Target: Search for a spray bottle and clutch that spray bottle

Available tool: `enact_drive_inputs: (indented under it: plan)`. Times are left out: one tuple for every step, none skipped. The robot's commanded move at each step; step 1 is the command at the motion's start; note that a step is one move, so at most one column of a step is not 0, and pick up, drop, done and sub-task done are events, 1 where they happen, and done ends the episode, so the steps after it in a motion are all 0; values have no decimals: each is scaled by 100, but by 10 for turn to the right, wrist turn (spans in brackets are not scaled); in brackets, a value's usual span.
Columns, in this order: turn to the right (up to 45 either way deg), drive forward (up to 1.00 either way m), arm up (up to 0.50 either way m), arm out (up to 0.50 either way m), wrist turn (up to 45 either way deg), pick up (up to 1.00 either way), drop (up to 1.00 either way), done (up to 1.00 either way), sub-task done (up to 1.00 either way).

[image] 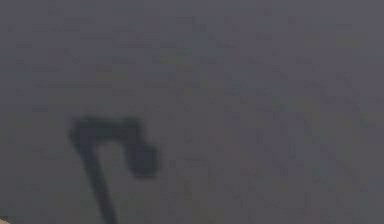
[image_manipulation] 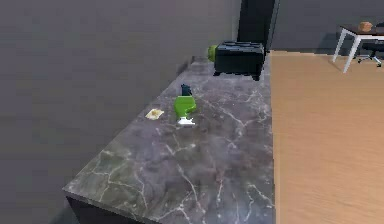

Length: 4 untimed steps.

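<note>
One grey veined marble surface (image_manipulation: 215, 165), one green dark-topped spray bottle (image_manipulation: 185, 106), one small flat tan square (image_manipulation: 154, 114), one black box (image_manipulation: 240, 57), one round green lump (image_manipulation: 211, 52).

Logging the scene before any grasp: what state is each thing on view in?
green bottle: seems upright on the marble counter.
small tan item: lying flat on the counter.
dark box: standing at the counter's far end.
green thing: partly hidden beside the dark box.
round brown thing: resting on the white table.
</note>
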Motion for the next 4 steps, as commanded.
enact_drive_inputs:
  plan:
    - [0,0,38,0,0,0,0,0,0]
    - [0,0,0,42,0,0,0,0,0]
    - [0,0,0,0,450,0,0,0,0]
    - [0,0,0,0,450,0,0,0,0]
